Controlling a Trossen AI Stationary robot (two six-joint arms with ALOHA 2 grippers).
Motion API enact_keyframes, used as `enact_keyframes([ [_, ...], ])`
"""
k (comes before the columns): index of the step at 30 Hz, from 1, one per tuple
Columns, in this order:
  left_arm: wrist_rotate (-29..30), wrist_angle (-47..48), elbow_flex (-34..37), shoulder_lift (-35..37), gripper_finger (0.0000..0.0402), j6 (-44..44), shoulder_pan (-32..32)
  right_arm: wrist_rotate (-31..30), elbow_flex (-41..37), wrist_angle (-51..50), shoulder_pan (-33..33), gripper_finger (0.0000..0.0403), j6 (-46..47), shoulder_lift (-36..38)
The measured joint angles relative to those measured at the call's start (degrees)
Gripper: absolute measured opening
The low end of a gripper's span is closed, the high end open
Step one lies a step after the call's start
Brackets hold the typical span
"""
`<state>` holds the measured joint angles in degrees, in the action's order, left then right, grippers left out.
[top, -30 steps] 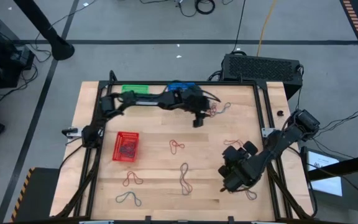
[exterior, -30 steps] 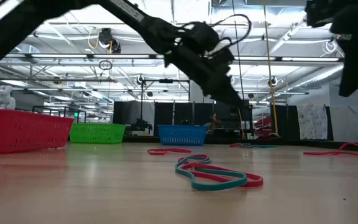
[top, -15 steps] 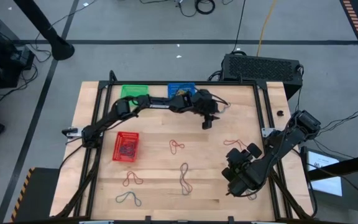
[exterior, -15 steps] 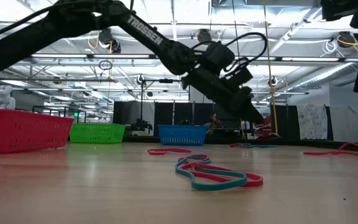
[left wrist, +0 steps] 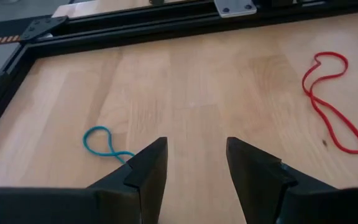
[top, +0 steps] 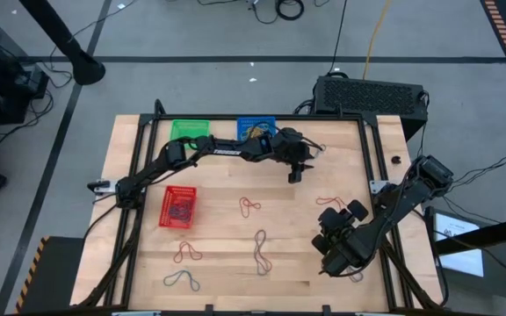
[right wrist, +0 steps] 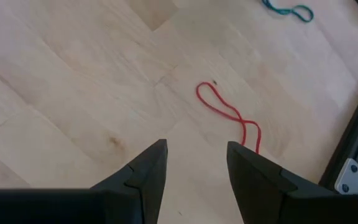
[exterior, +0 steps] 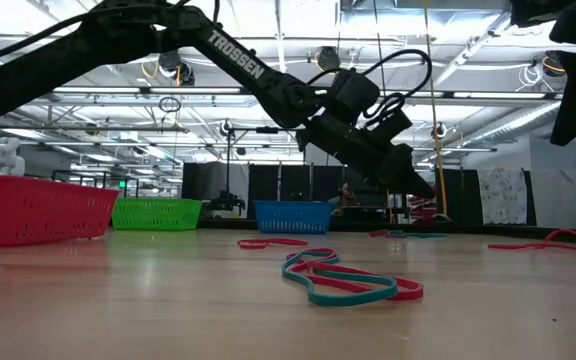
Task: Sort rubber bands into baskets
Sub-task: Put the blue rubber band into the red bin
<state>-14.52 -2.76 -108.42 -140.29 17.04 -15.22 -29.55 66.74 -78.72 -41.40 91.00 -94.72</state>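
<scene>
Left gripper [top: 295, 175], fingers apart and empty, hovers just beyond the blue basket [top: 256, 126], above a teal rubber band [left wrist: 104, 144]. Right gripper [top: 328, 263] (also parted, nothing held) waits well away from that basket. Bands lie in the red basket [top: 177, 208]; several loose bands remain, so sorting looks barely half done.

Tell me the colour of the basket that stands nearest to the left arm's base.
Red. The basket shows best in the high view.
</scene>
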Motion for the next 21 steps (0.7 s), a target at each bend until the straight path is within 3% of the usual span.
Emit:
enact_keyframes([
  [12, 1.8, -1.7, 0.0, -1.0, 0.0173, -0.2, 0.0, -0.2, 0.0, 0.1, 0.1, 0.0160, -1.7, 0.0],
  [21, 4.5, -2.3, -4.5, -6.7, 0.0173, -7.4, -1.0, -0.6, 0.0, 0.3, 0.1, 0.0160, -2.1, 0.0],
])
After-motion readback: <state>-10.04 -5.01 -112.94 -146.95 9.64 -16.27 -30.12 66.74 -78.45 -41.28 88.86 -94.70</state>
